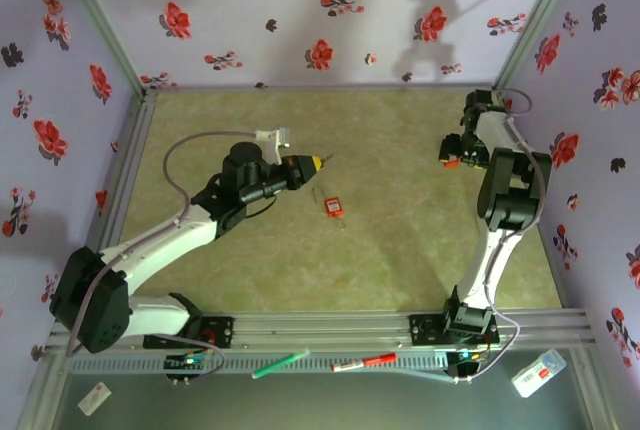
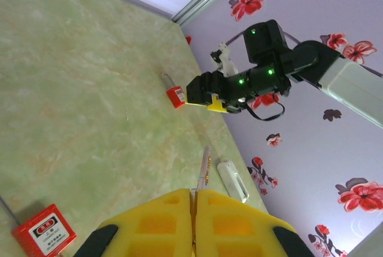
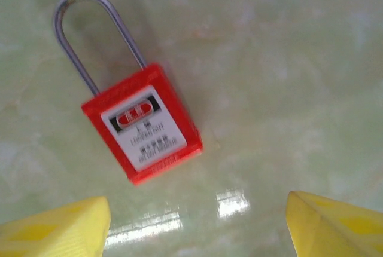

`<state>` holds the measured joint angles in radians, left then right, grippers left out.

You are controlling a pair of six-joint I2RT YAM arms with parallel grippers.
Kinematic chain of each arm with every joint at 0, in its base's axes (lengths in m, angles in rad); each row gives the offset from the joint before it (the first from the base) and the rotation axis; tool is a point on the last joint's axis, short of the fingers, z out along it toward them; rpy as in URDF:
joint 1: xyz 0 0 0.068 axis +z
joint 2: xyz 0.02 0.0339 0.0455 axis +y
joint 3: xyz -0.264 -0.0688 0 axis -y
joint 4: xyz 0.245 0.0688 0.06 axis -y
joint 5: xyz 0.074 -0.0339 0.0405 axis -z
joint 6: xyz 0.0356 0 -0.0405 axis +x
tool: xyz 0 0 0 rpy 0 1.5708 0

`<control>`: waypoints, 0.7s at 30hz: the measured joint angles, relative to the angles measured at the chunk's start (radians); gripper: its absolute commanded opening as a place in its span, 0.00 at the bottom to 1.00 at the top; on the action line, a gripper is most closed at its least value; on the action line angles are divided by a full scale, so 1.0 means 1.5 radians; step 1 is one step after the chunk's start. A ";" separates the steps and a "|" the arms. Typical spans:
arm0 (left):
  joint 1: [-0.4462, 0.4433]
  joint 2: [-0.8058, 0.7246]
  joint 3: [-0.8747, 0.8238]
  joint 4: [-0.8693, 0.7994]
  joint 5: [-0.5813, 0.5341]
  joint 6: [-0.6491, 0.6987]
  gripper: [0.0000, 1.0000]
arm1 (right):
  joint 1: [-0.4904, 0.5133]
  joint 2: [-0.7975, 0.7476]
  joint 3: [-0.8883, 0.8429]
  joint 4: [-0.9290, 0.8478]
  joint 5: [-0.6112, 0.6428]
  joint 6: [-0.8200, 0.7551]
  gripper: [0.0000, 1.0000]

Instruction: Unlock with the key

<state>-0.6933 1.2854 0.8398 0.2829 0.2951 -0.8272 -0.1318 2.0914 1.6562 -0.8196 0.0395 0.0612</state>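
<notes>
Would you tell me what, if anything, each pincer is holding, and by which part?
The left pincer is shut on the slim silver metal key, gripping its head end with the blade protruding. The right pincer is open and holds nothing.

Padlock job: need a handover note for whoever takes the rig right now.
Left gripper: shut on the key, blade pointing out, clear of both locks.
Right gripper: open, hovering above a red padlock lying flat on the table, not touching it.
Second red padlock: mid-table.
Done: key in hand.
Left: steady a lock, insert key, turn. Shackle looks closed.
</notes>
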 measured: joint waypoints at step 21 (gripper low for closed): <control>0.000 0.000 -0.030 0.016 -0.005 -0.022 0.00 | 0.009 0.117 0.115 -0.025 -0.056 -0.054 0.51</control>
<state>-0.6933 1.2854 0.7956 0.3061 0.2878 -0.8600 -0.1177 2.2669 1.8286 -0.8570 -0.0448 -0.0193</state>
